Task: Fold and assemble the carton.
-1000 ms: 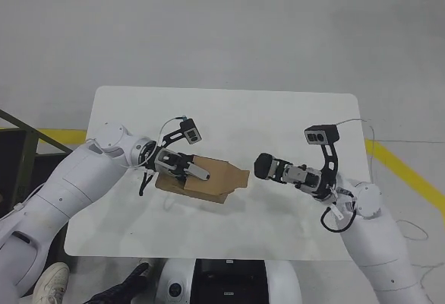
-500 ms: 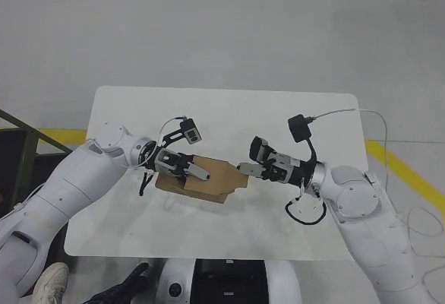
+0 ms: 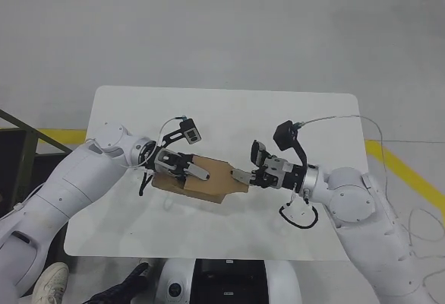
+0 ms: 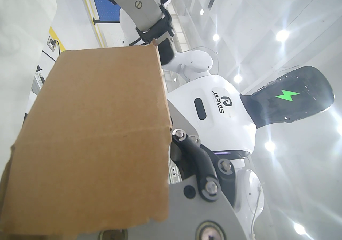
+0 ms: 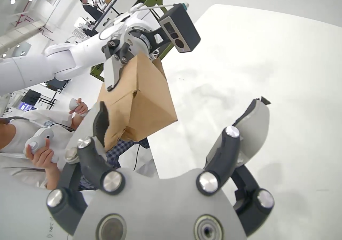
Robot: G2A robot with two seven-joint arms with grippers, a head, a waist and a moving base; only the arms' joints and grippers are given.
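Note:
The brown carton (image 3: 203, 179), partly folded, is held off the white table (image 3: 283, 121) near its middle. My left gripper (image 3: 183, 169) is shut on the carton's left end, with one finger (image 5: 112, 75) lying flat on the upper panel. My right gripper (image 3: 245, 174) is open at the carton's right end. In the right wrist view its one finger (image 5: 101, 121) touches the carton's (image 5: 145, 97) near corner, while the other finger (image 5: 255, 118) stands well clear over bare table. The left wrist view shows the carton's panel (image 4: 93, 131) close up, with the right gripper (image 4: 163, 48) just beyond its far edge.
A dark green frame (image 3: 14, 129) stands off the table's left side. The table's front edge lies well in front of the carton. Bare table surface lies behind and to the right of the carton.
My right arm has swung in from the right, and its open gripper has come up against the carton's right end. The carton has shifted slightly; my left gripper has kept its hold.

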